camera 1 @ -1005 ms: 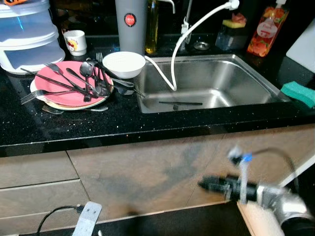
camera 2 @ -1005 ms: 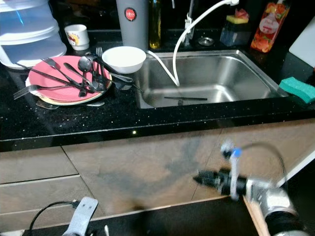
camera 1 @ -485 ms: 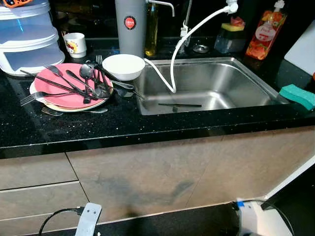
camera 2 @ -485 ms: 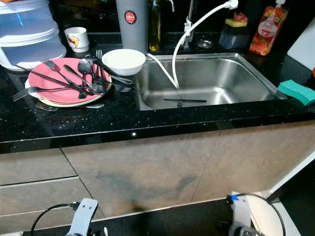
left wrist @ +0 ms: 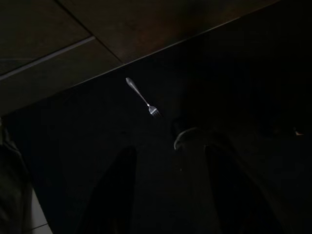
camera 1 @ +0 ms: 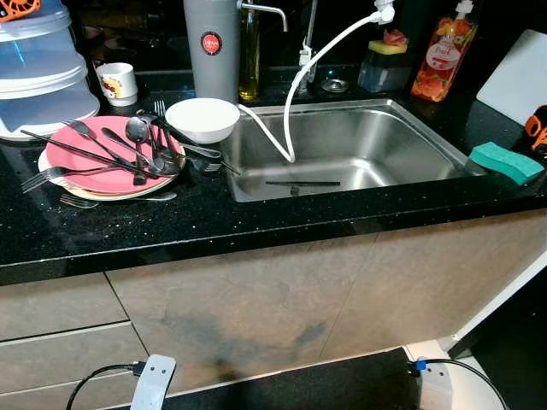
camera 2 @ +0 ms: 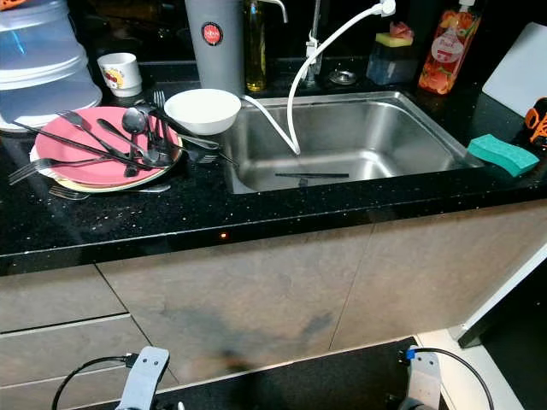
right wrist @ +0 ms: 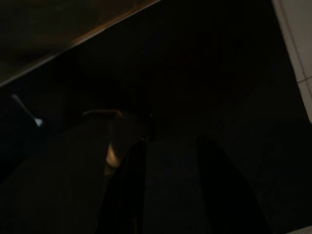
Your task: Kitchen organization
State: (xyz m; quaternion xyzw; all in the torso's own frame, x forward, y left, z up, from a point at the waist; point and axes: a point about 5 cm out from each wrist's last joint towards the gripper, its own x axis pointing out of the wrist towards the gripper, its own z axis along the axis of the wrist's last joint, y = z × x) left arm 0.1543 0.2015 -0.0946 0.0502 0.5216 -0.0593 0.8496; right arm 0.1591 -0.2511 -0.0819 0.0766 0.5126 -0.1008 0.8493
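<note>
The stacked containers [camera 1: 43,77] are cut off at the edge.

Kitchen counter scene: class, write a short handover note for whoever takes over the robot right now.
Left gripper: open, hanging low over the dark floor, where a fork lies.
Right gripper: open, also hanging low.
Pink plate left of the sink, piled with cutlery; white bowl beside it.
One utensil lies in the sink; green sponge to its right.
Done: nothing visibly sorted.
Left: everything.
</note>
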